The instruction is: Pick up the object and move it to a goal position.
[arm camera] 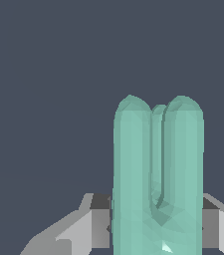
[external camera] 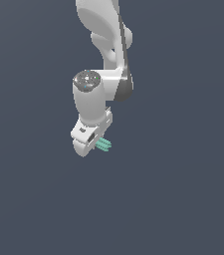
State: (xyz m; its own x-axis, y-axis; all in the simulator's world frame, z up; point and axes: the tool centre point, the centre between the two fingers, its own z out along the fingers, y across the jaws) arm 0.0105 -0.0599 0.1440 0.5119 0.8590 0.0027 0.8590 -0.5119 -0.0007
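The object point(external camera: 104, 145) is a tiny mint-green piece of short parallel rods, sticking out from under the white gripper point(external camera: 96, 141) toward the exterior view's right. In the wrist view the object point(arm camera: 158, 164) fills the space between the two grey fingers point(arm camera: 91, 224), with its rounded rod ends pointing away from the camera. The gripper point(arm camera: 156, 221) is shut on the object, a finger on each side of it. The fingertips are hidden behind the hand in the exterior view.
The white-and-grey arm point(external camera: 103, 60) comes down from the top of the exterior view. Around it is only a plain dark blue-grey ground point(external camera: 183, 199) with no other objects, edges or marker in view.
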